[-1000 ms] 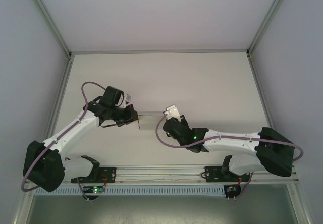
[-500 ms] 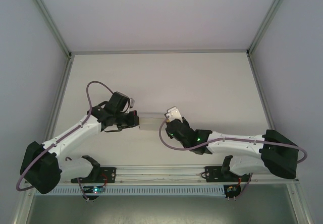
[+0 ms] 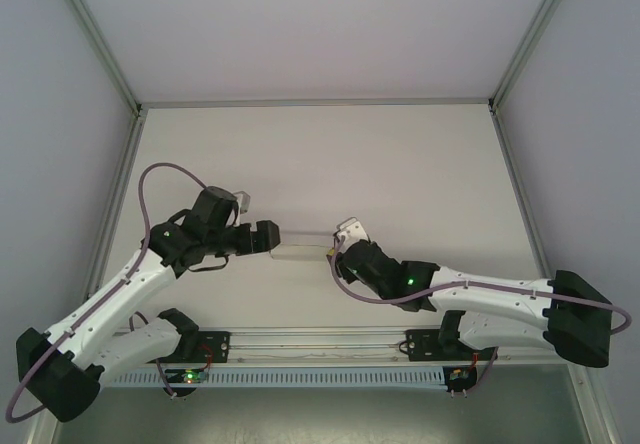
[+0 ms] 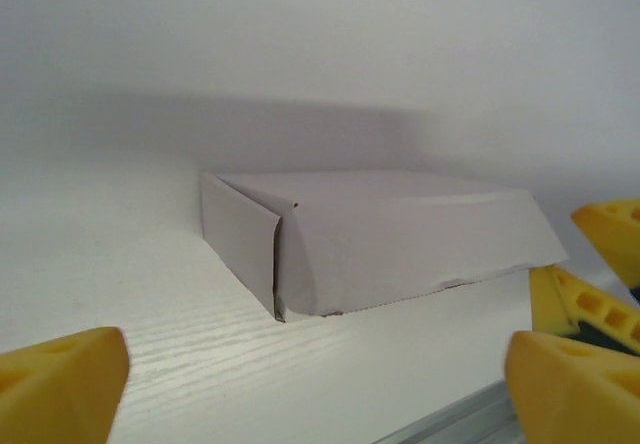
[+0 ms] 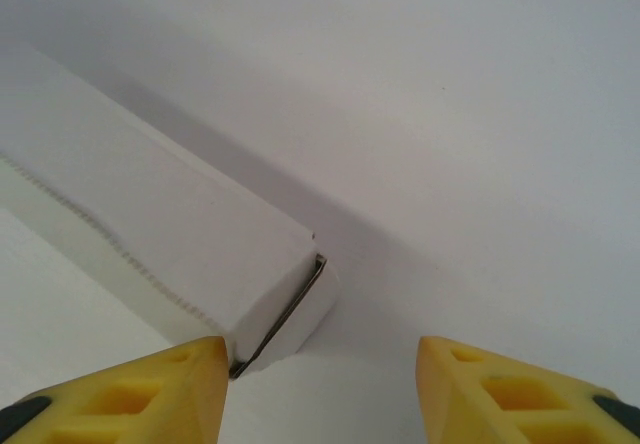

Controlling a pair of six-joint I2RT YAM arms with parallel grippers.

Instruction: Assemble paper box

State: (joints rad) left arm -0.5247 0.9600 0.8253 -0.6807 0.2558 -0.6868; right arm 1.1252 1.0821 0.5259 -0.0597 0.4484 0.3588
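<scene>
The paper box (image 3: 300, 245) is a closed, flat white carton lying on the white table (image 3: 400, 164) between my two grippers. My left gripper (image 3: 268, 237) stands open just off the box's left end. In the left wrist view the box (image 4: 370, 239) lies ahead of the open gripper (image 4: 320, 394), untouched, with its side flap tucked. My right gripper (image 3: 338, 251) is open at the box's right end. In the right wrist view the box end (image 5: 290, 314) with its tucked flap sits just off the left fingertip (image 5: 140, 394), and nothing lies between the fingers of the gripper (image 5: 320, 394).
The right gripper's yellow fingertips (image 4: 610, 239) show at the right of the left wrist view, past the box. An aluminium rail (image 3: 320, 336) runs along the table's near edge. Grey walls and frame posts (image 3: 95, 39) enclose the table on three sides.
Both grippers, shut at the box's ends a second ago, have opened and let go. The left arm has risen a little. The box now lies free on the table.
</scene>
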